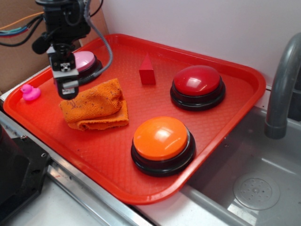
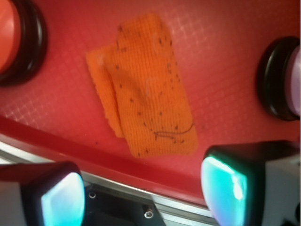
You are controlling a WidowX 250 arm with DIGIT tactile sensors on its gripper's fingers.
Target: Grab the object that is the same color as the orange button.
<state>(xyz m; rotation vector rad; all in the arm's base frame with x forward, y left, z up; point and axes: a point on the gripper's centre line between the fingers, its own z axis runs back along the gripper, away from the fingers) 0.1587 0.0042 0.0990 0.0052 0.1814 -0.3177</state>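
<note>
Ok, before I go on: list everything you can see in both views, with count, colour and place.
Tray: one, red, beside the sink, holding most items.
Orange cloth: one, orange with dark specks, folded, left part of the tray.
Orange button: one, orange top on black base, front of the tray.
Red button: one, red top on black base, back right of the tray.
Pink button: one, pink top on black base, back left, partly behind the arm.
Red block: one, red, pointed top, back middle of the tray.
Toy duck: one, pink, just inside the tray's left edge.
Sink: one, grey metal, right.
Faucet: one, grey, right edge.
Gripper: one, black, open, above the cloth's left edge.
</note>
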